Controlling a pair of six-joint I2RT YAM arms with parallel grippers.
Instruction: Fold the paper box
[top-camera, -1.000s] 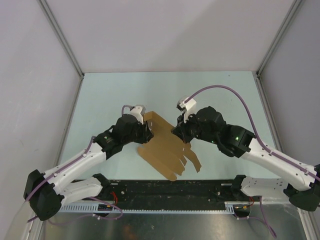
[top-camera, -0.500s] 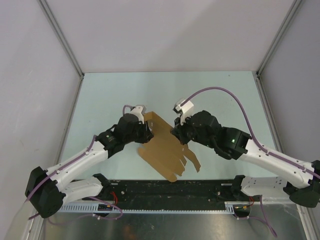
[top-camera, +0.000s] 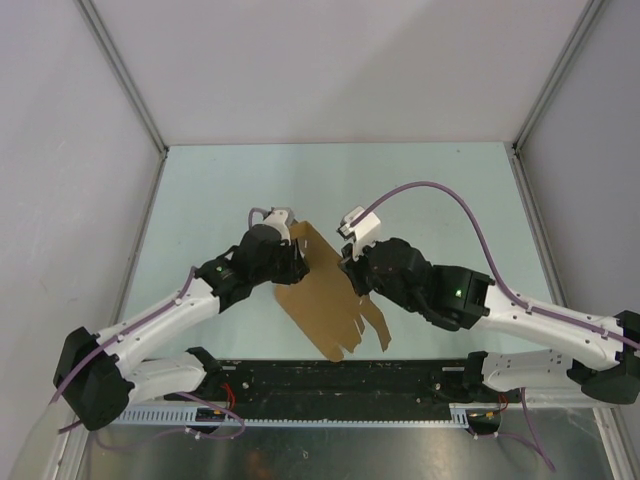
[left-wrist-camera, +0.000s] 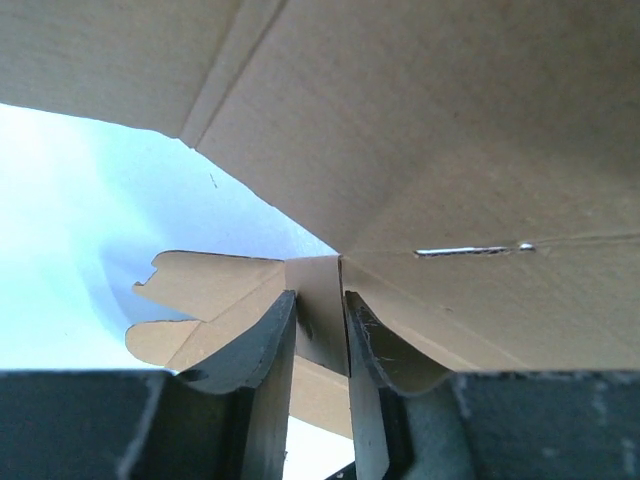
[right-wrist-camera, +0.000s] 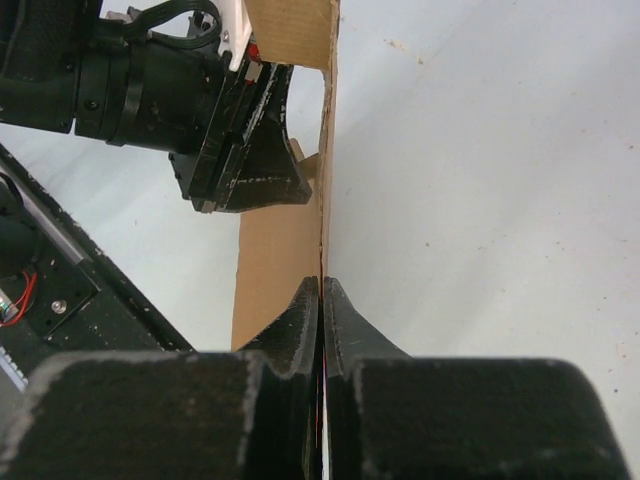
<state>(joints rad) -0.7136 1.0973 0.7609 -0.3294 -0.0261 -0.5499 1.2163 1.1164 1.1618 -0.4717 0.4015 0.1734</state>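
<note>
the box (top-camera: 325, 300) is held up at a steep tilt mid-table as a bent brown sheet that's not folded up yet, with its cut flaps pointing back toward the arm bases. the right gripper (right-wrist-camera: 322, 290) is squeezing tight on the sheet's right edge, jaws together with just the thin card between them. the left gripper (left-wrist-camera: 318, 325) is coming at it from the other side, with its jaws partway apart and pinching a narrow strip of the card. the pale table (top-camera: 420, 180) is stretching out beyond them to the far wall.
</note>
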